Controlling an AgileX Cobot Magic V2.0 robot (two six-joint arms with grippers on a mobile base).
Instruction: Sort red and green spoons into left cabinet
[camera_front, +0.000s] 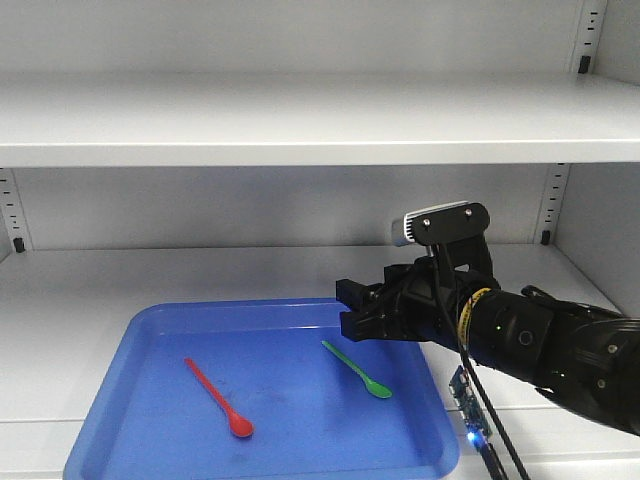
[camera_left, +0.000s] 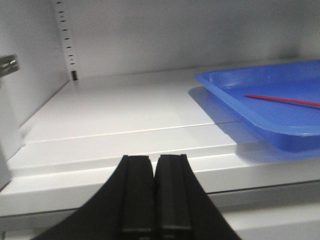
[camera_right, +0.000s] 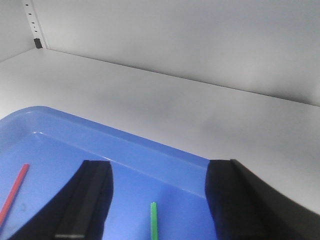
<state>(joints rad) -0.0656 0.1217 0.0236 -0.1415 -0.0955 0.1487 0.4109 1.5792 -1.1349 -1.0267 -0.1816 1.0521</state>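
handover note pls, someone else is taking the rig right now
Left hand: shut, empty, low at the shelf's front edge, left of the tray.
Right hand: open, empty, hovering over the tray above the green spoon, handle tip between its fingers in the wrist view.
Red spoon and green spoon both lie loose in the blue tray on the grey shelf.
Done: nothing picked. Left: grasp and place both spoons.
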